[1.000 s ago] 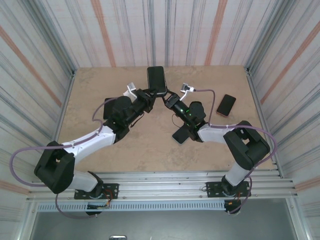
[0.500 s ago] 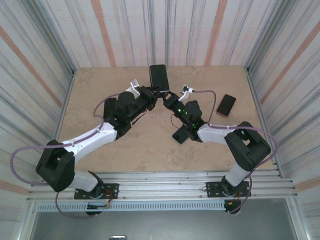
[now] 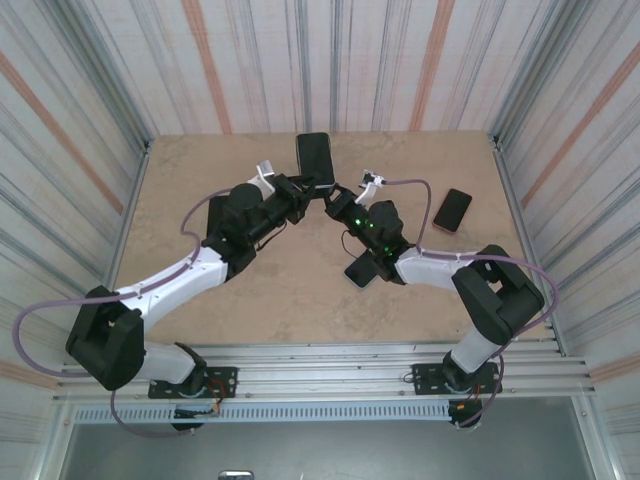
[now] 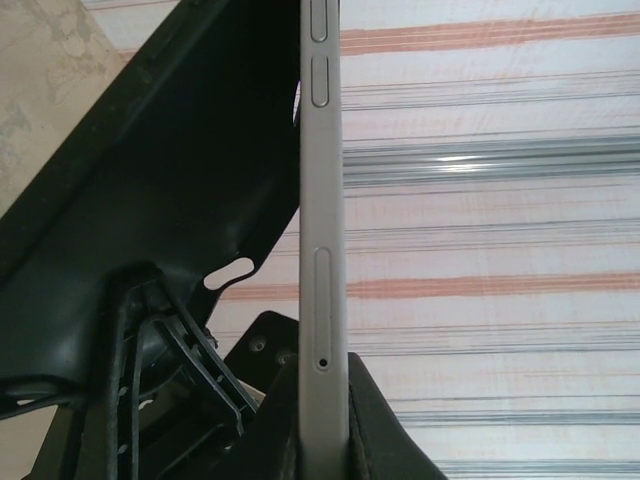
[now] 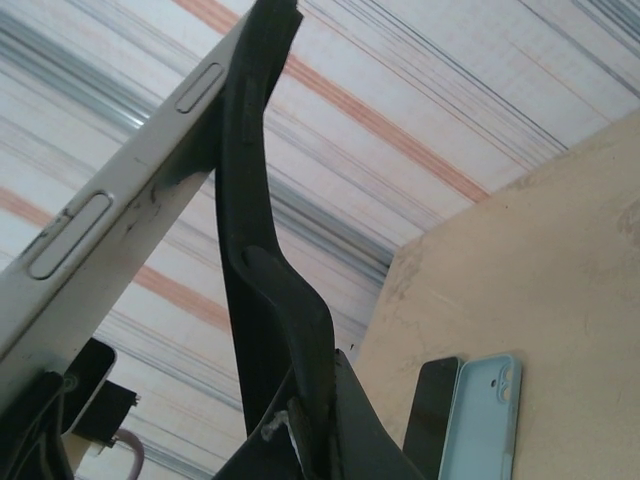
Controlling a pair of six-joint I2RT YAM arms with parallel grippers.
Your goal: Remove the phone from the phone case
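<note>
The phone [image 3: 314, 158] is held upright above the table's middle, between the two arms. In the left wrist view its silver edge [image 4: 322, 200] runs vertically, and my left gripper [image 4: 322, 385] is shut on its lower end. The black case [image 4: 180, 180] has peeled away to the left of that edge. My right gripper [image 5: 315, 385] is shut on the bent black case [image 5: 250, 200], which still touches the phone's edge [image 5: 110, 220] near the top. From above, the left gripper [image 3: 306, 188] and right gripper [image 3: 336, 193] sit close together under the phone.
A phone in a reddish case [image 3: 452, 209] lies at the right of the table. Another dark phone [image 3: 362, 270] lies under the right forearm. The right wrist view has a light blue case [image 5: 482, 420] beside a dark phone [image 5: 432, 410] on the table. Striped walls enclose three sides.
The phone and left gripper shifted slightly toward the back and right, then eased back left. Both grips are unchanged.
</note>
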